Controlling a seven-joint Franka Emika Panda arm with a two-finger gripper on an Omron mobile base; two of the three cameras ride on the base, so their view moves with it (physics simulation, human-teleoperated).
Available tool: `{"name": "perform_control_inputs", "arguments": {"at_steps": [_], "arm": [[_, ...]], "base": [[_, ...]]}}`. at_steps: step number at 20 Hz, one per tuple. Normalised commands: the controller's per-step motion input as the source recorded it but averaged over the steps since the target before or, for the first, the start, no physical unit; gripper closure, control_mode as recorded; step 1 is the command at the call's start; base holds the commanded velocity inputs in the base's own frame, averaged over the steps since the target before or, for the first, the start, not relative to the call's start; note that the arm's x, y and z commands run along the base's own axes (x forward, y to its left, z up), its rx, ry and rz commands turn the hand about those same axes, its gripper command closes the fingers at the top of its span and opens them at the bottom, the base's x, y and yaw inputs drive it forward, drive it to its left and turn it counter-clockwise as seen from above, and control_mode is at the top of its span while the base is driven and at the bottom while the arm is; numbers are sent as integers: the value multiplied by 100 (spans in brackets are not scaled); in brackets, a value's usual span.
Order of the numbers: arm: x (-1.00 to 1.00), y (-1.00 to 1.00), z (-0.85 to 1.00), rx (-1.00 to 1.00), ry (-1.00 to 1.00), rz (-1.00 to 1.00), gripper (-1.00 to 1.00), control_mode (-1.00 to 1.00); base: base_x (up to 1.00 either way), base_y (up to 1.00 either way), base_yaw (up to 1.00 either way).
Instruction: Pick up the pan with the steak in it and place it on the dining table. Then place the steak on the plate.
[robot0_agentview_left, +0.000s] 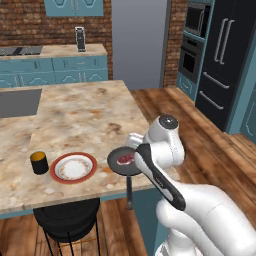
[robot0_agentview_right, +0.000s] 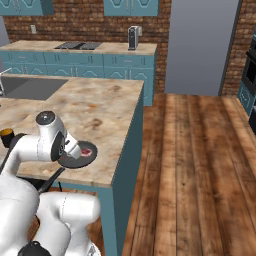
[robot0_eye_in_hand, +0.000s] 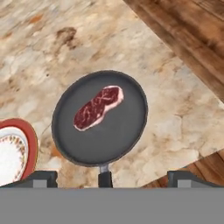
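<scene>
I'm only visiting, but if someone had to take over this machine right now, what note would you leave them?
Tool: open, holding nothing, hovering above the pan.
Pan: sits on the dining table near its edge, handle sticking out past the edge.
Steak: lies inside the pan.
Plate: on the table just beside the pan, with nothing on it; a small black cup stands on its far side.
Done: the pan is on the dining table.
Left: lift the steak out of the pan and set it on the plate.
</scene>
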Motion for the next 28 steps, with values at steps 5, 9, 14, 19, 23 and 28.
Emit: {"name": "perform_control_inputs", "arguments": {"at_steps": [5,9,14,19,23,28], "arm": [[76,2,-17,0,1,-4,-100,-100],[53,21,-15,0,4,-8,-100,-100],[1,5,-4,1,1,-7,-100,-100],[1,2,-16,4,0,-29,-100,-100],[0,1,-7,2,1,-15,-100,-100],[14,0,-16,5,10,0,-100,-100]], "base": [[0,0,0],[0,0,0],[0,0,0],[0,0,0],[0,0,0],[0,0,0]]}}
